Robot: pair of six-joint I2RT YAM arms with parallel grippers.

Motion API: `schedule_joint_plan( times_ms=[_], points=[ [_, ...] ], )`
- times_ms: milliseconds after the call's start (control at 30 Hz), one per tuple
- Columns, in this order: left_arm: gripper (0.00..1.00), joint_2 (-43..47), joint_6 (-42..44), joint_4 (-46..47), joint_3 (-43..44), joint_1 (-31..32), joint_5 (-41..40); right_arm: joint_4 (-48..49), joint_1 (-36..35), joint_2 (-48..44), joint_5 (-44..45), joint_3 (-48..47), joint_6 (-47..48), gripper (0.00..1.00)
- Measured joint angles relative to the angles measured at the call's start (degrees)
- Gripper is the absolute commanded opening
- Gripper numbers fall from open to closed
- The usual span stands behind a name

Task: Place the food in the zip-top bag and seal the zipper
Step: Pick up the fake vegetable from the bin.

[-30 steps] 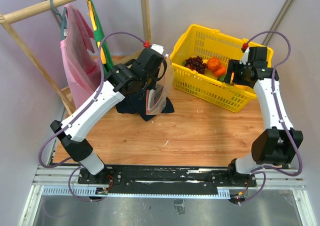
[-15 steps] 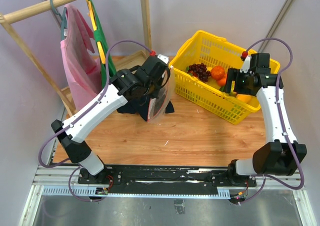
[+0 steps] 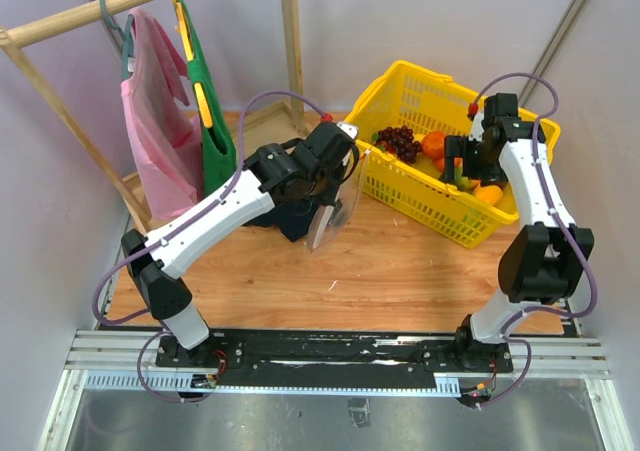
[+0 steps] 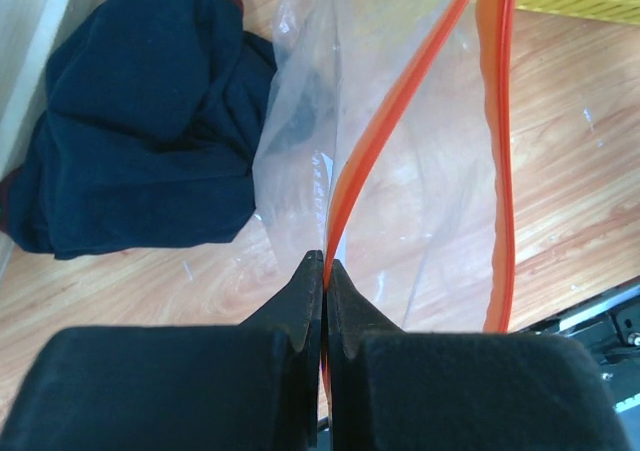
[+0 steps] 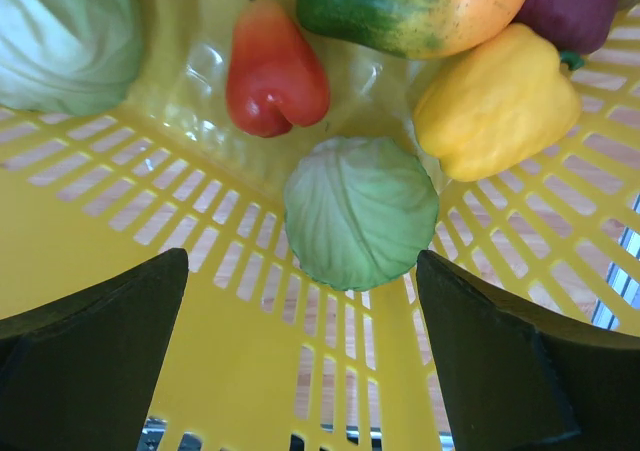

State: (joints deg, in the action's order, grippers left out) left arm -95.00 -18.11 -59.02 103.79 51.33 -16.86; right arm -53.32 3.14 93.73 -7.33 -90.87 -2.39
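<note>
Nearest to us, a black base rail (image 3: 330, 349) runs along the near edge of the light brown wooden table (image 3: 400, 271). From its left end the white left arm (image 3: 210, 221) reaches up and to the right over the wood.

The left gripper (image 4: 324, 271) has its two black jaws pressed together on the thin orange-red zipper strip (image 4: 352, 161) of the clear crinkly plastic zip-top bag (image 4: 420, 201). The bag hangs from that pinch over the table with its mouth apart, and the strip's other side runs separately on the right. Just behind it lies a crumpled dark navy cloth (image 4: 140, 121). The plastic overlaps the cloth's edge in the wrist view, but we cannot tell whether they touch.

Farther back, to the right of the bag, sits a yellow slotted plastic basket (image 3: 420, 196). The right gripper (image 5: 300, 261) is lowered inside it with its jaws spread wide, gripping nothing. A pale green round toy cabbage (image 5: 360, 211) lies on the basket floor between the fingers, clear of both.

Beyond it we see a red pear-shaped toy fruit (image 5: 270, 71), a yellow toy bell pepper (image 5: 495, 101), a green-and-orange oblong toy fruit (image 5: 420, 1), a purple toy eggplant (image 5: 585, 1) and a second pale green cabbage (image 5: 60, 36). The top view adds a dark purple grape bunch (image 3: 397, 139) and a round orange toy fruit (image 3: 433, 143).

Farthest off stands a bare wooden rack (image 3: 290, 31), with a pink fabric bag (image 3: 155, 121) and a green fabric bag (image 3: 215, 131) hanging from it
</note>
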Motion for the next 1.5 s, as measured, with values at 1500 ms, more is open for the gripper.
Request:
schedule_joint_plan(
  times_ms=[1500],
  points=[
    [0.00,0.0,-3.0,7.4,-5.2,0.0,2.5,-8.3,0.5,19.3,8.9,0.7,5.0,0.60]
  ],
)
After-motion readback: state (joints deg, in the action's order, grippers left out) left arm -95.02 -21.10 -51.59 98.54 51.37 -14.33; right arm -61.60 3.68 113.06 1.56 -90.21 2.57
